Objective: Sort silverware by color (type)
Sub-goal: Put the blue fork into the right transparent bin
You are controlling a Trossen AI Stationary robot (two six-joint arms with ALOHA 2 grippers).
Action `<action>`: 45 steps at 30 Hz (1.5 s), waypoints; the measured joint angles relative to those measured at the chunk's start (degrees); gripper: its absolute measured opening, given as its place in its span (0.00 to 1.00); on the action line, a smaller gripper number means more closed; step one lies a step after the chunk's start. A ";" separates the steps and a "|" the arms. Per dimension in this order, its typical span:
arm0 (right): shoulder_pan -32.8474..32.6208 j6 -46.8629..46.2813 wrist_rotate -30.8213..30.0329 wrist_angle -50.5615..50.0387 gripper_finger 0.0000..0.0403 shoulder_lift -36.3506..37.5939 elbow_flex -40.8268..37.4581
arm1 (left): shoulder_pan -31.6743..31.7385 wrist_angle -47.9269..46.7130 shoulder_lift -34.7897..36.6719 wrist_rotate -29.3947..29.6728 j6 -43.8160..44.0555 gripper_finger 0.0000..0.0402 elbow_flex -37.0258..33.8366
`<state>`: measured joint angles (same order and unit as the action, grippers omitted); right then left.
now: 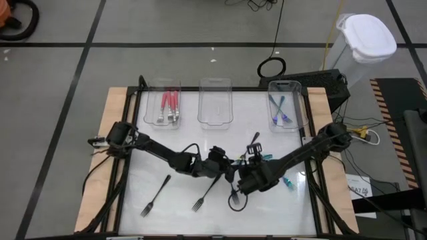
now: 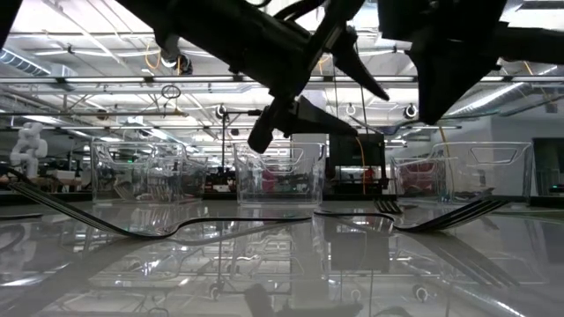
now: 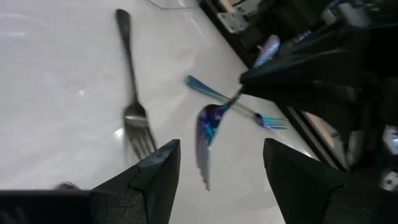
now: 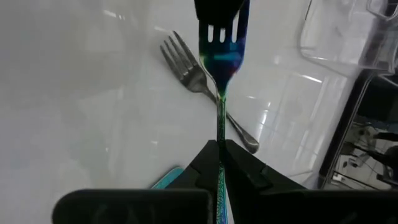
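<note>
Iridescent blue-purple metal marks the fork (image 1: 235, 195) at the centre of the table (image 1: 133, 180) in the high view, where both arms meet. The right end effector (image 1: 245, 181) and left end effector (image 1: 220, 167) sit close together. Three trays line the far edge: red forks (image 1: 169, 105) in the left, blue forks (image 1: 280, 110) in the right tray (image 1: 285, 87), the middle one bare.

Low view: both arms hang above the table with dark forks (image 2: 115, 224) lying flat.

Left wrist view: its fingers (image 3: 149, 180) stand spread, the fork just ahead, dangling tines-down from the other arm.

Right wrist view: the right end effector (image 4: 219, 163) is pressed together on the fork's handle, whose long axis runs straight out from it, tines farthest.

Judging by colour, it belongs in the right tray, nearer the right arm.
</note>
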<state>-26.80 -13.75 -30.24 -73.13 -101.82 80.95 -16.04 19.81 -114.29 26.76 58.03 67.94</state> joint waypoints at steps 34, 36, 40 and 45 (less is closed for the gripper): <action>1.23 -10.76 -4.59 -2.66 0.34 2.11 -0.58 | 7.11 -10.04 1.41 -9.15 -8.03 0.01 -0.02; -0.25 -13.60 -5.64 -2.90 0.38 4.08 -1.66 | 7.05 -15.10 2.66 -8.37 -8.03 0.01 -0.13; -2.79 -19.39 -5.99 -3.02 0.42 9.53 -5.19 | 6.61 -20.78 5.18 -6.62 -7.85 0.00 -0.44; -6.22 -25.07 -8.85 5.74 0.43 19.29 -15.23 | 5.18 -21.50 9.03 -3.45 -9.37 0.00 -1.03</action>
<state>-33.01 -38.82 -39.09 -67.40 -82.53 65.71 -10.87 -1.69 -105.26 23.31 48.65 66.91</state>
